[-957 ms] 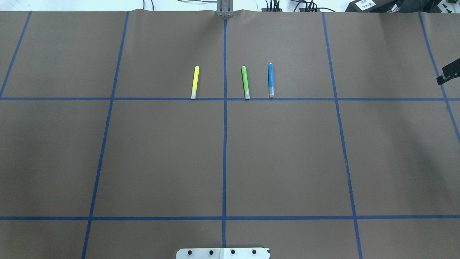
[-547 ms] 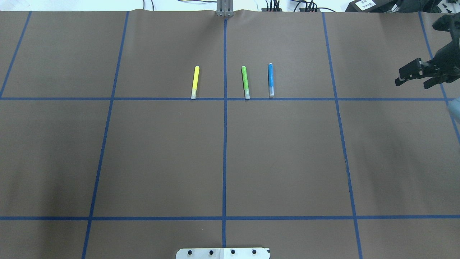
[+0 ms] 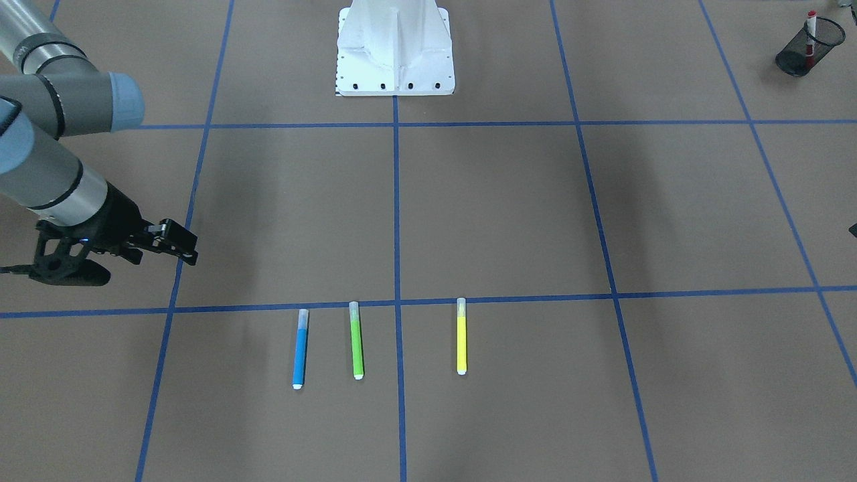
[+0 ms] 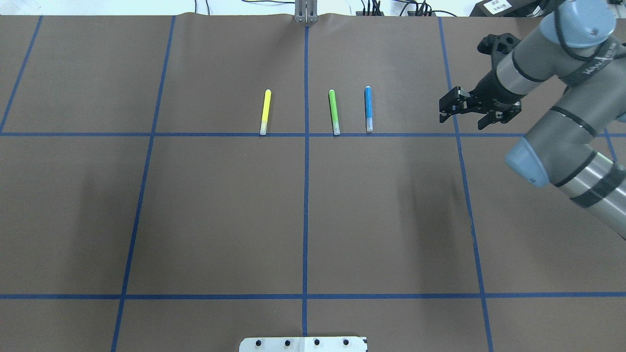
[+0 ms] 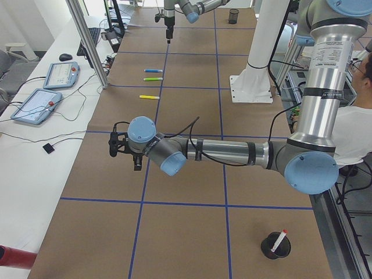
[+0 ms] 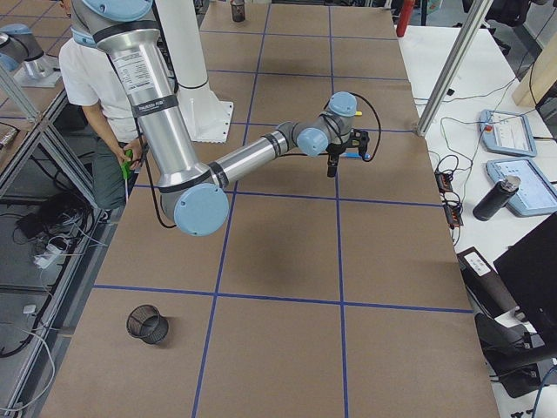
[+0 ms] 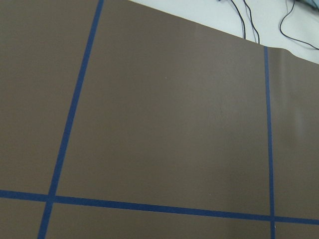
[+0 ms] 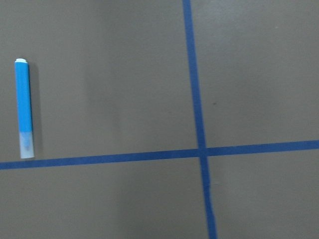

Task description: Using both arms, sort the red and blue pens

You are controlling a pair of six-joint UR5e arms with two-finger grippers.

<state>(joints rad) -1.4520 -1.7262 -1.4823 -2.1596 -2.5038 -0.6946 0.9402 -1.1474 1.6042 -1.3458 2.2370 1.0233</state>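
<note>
The blue pen (image 4: 368,108) lies on the brown table cover with its clear cap toward the robot; it also shows as the blue pen (image 3: 300,348) and at the left of the right wrist view (image 8: 24,107). My right gripper (image 4: 462,120) hangs open and empty, pointing down, one grid line to the right of it. The red pen (image 3: 811,27) stands in a black mesh cup (image 3: 803,47) at the table's left end. My left gripper (image 5: 125,148) hovers over bare cover far from the pens; I cannot tell whether it is open or shut.
A green marker (image 4: 334,111) and a yellow marker (image 4: 264,111) lie parallel to the blue pen, on its left. A second mesh cup (image 6: 148,324) stands at the right end. The white pedestal (image 3: 395,50) is at the near edge. A person (image 5: 360,116) sits behind the robot.
My right arm has swung in from the overhead view's right edge, leftward toward the blue pen. None of the markers has moved.
</note>
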